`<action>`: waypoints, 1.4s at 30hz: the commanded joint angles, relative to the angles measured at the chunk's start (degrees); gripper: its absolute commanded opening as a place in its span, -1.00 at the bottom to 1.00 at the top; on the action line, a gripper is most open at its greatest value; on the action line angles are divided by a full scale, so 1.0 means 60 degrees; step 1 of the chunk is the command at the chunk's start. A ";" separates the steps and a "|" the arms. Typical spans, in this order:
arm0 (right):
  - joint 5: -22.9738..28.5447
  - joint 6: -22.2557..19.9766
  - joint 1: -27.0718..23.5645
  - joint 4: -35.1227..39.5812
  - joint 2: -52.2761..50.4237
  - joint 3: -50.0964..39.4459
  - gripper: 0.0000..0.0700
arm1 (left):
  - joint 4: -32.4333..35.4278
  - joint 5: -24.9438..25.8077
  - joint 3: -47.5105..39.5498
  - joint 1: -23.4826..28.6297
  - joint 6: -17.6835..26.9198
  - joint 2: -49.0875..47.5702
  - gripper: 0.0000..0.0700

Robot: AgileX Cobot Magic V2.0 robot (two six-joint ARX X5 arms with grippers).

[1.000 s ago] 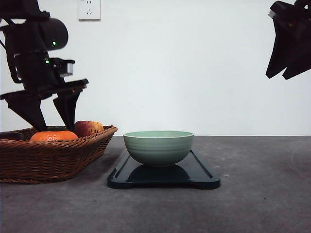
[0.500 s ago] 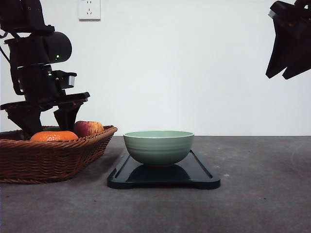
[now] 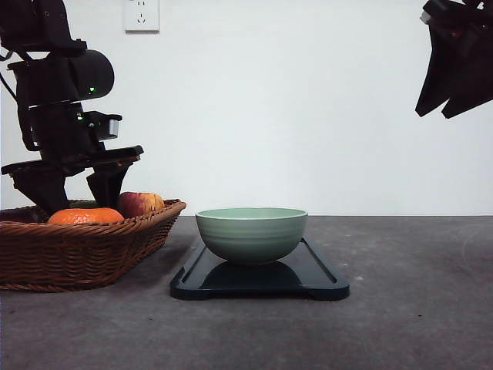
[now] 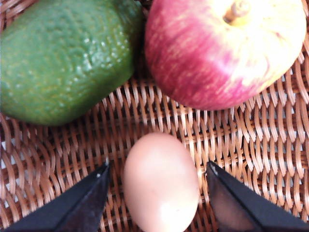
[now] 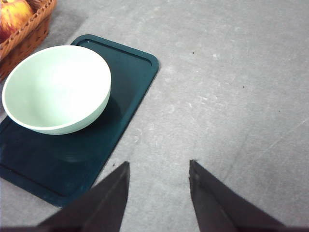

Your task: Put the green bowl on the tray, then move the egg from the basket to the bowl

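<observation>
Between the spread fingers of the left gripper [image 4: 157, 186], a pale tan egg [image 4: 161, 181] lies on the wicker, ungrasped.

Down in the wide brown woven basket [image 3: 77, 250], the left gripper [image 3: 73, 189] has a bumpy green avocado [image 4: 63, 58] and a red-streaked apple [image 4: 224, 48] just beyond its tips. Rightward, the pale sage-green ridged bowl [image 3: 251, 233] sits on the dark teal rectangular tray [image 3: 316, 277]. Well above the grey table [image 3: 416, 308], the right gripper [image 5: 159, 191] hangs released, bowl and tray beyond its fingers.
</observation>
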 commanded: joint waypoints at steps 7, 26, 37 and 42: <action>0.0004 -0.0066 0.0033 0.0120 0.0073 0.0033 -0.31 | 0.0105 -0.0036 0.0178 -0.0025 -0.0007 0.0222 0.14; -0.0004 -0.0062 0.0033 0.0120 0.0073 0.0033 -0.31 | 0.0123 -0.0022 0.0178 -0.0036 -0.0047 0.0437 0.14; -0.0003 -0.0062 0.0033 0.0120 0.0073 0.0033 -0.31 | -0.0065 -0.0022 0.0178 -0.0036 -0.0047 0.0437 -0.18; -0.0006 -0.0062 0.0033 0.0120 0.0073 0.0033 -0.31 | -0.0089 -0.0022 0.0178 -0.0033 -0.0045 0.0437 -0.28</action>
